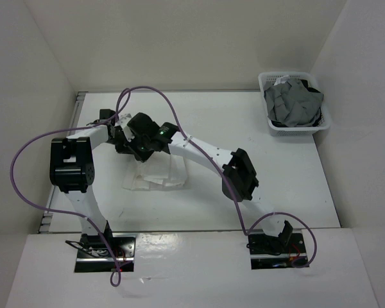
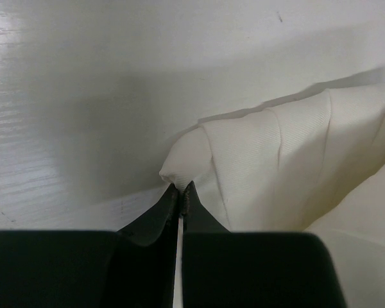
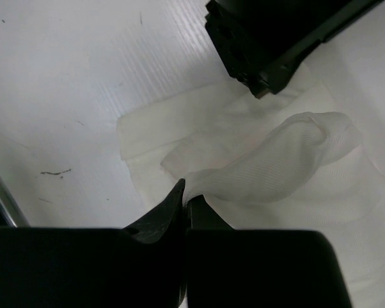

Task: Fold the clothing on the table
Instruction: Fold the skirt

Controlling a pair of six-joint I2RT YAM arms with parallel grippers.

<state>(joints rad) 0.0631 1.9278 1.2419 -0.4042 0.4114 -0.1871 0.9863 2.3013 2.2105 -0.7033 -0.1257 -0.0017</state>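
Note:
The clothing [image 1: 159,177], a thin white pleated skirt, lies partly folded left of centre on the table [image 1: 282,186], half covered by both arms. My left gripper [image 2: 180,187] is shut on a puckered corner of the clothing [image 2: 289,160], whose pleats run off to the right, lifted a little. In the right wrist view my right gripper [image 3: 190,194] is shut on a raised fold of the clothing [image 3: 276,160], with more layers flat beneath. From above, the left gripper [image 1: 119,135] and right gripper [image 1: 136,151] stand close together over the skirt's far left part.
A white plastic basket [image 1: 276,126] holding a grey garment [image 1: 294,102] stands at the table's far right corner. White walls close in on three sides. A metal edge strip [image 1: 77,106] runs along the left side. Part of the left arm [image 3: 276,32] hangs just beyond the right gripper.

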